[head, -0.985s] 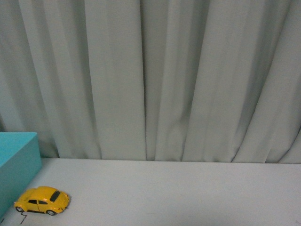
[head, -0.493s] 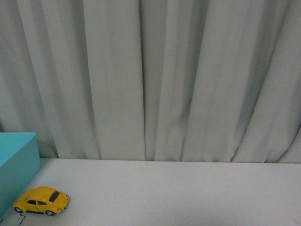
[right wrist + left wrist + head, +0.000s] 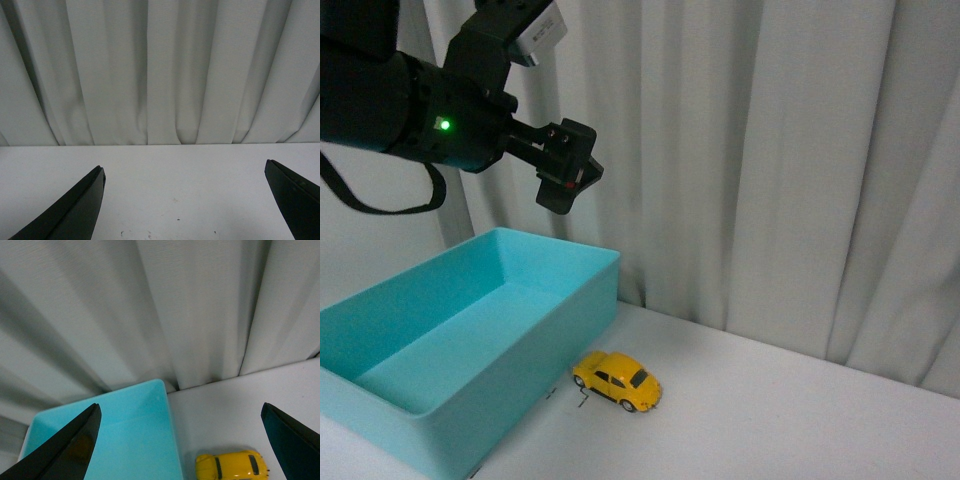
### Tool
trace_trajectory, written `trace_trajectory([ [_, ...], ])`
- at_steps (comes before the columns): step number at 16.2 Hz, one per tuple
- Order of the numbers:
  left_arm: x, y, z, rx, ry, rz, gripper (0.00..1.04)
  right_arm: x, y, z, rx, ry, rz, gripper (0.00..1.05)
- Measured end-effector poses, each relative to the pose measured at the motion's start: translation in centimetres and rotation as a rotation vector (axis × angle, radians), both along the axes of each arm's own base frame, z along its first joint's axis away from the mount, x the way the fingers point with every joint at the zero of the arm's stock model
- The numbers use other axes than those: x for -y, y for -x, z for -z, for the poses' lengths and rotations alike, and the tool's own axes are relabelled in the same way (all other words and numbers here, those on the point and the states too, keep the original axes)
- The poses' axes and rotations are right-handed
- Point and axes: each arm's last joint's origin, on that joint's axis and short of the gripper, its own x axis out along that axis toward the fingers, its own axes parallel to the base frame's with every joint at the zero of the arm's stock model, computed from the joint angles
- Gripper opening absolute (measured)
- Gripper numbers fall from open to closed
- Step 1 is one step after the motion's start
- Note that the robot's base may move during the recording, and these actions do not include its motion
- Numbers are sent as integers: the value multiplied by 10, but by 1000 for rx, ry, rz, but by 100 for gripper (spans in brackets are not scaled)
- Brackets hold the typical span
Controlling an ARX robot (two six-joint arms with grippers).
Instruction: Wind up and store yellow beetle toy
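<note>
Left arm (image 3: 410,110) newly in view, teal bin (image 3: 550,330) more fully shown, left tool (image 3: 567,166) apart, right tool (image 3: 184,169) apart, yellow toy car (image 3: 618,380) nearer centre, rounded, dark windows, just beside bin.

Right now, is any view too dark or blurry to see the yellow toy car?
No. Front view: evenly lit, small yellow rounded toy car sharp, soft shadow beneath. Left wrist view: car slightly soft at frame edge. Right wrist view: bright, no car.

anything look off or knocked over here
Nothing stands out. The yellow beetle toy sits upright on its wheels on the table, beside the turquoise bin, which stands level. The left gripper hangs open, higher than both.
</note>
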Motion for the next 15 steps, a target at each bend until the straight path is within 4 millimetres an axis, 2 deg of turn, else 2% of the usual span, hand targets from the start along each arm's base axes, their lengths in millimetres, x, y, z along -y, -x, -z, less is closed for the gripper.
trace_trajectory([
  [2, 3, -34, -6, -70, -94, 158, 98, 0, 0, 0, 0, 0, 0, 98],
  [5, 21, -71, -6, -206, -301, 419, 98, 0, 0, 0, 0, 0, 0, 98],
  [10, 48, -90, 27, -502, -697, 776, 98, 0, 0, 0, 0, 0, 0, 98],
  [13, 48, -98, 49, -612, -908, 891, 98, 0, 0, 0, 0, 0, 0, 98],
  [15, 46, -102, 65, -676, -988, 949, 98, 0, 0, 0, 0, 0, 0, 98],
])
